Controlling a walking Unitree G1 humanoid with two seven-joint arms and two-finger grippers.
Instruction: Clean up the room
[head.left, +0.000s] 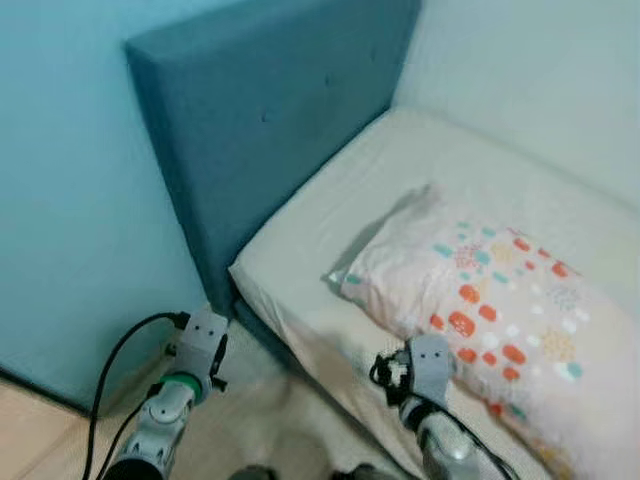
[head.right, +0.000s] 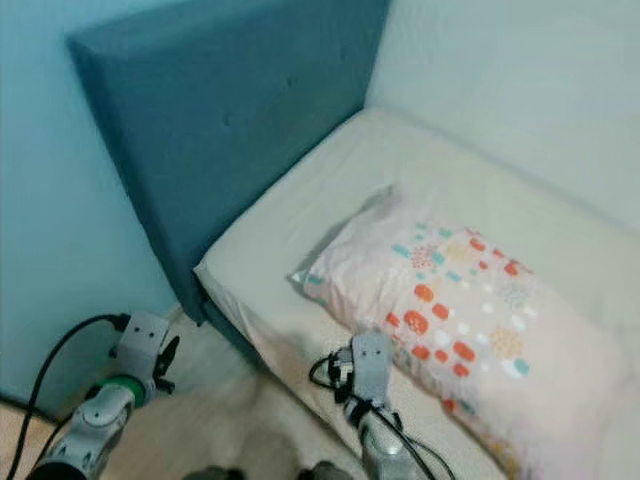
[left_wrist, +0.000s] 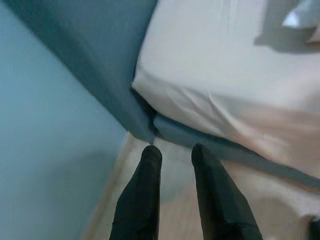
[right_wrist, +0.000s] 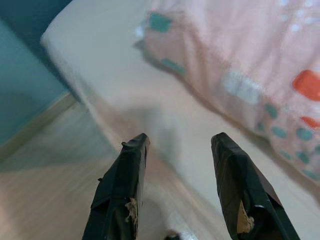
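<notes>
A bed (head.left: 330, 215) with a cream sheet is seen against a pale wall, its blue padded headboard (head.left: 270, 110) standing at the left end beside a light blue wall (head.left: 70, 200). A patterned pillow (head.left: 490, 310), pink-white with orange and teal marks, is laid on the right part of the mattress, slightly askew, with one corner pointing toward the headboard and its near edge close to the mattress edge. The stretch of sheet between pillow and headboard is bare.

The left gripper (left_wrist: 172, 152) is held low over the floor (left_wrist: 175, 200) near the corner where headboard and mattress meet; its two black fingers are set narrowly apart and nothing is held between them. The right gripper (right_wrist: 180, 142) is held just off the near edge of the mattress, close to the pillow's near side; its fingers are spread wide and empty.

Nothing is being carried, so the step in hand is judged to be an approach to the bed, with the pillow the likeliest thing to be tidied. The next move would call for the right gripper to be brought forward onto the pillow's near edge and closed on a fold of its cover, so that it can be drawn toward the headboard and squared up. A soft, slack pillow is likely to sag and slip from a pinch grip, so a deep bite of fabric would be wanted.
</notes>
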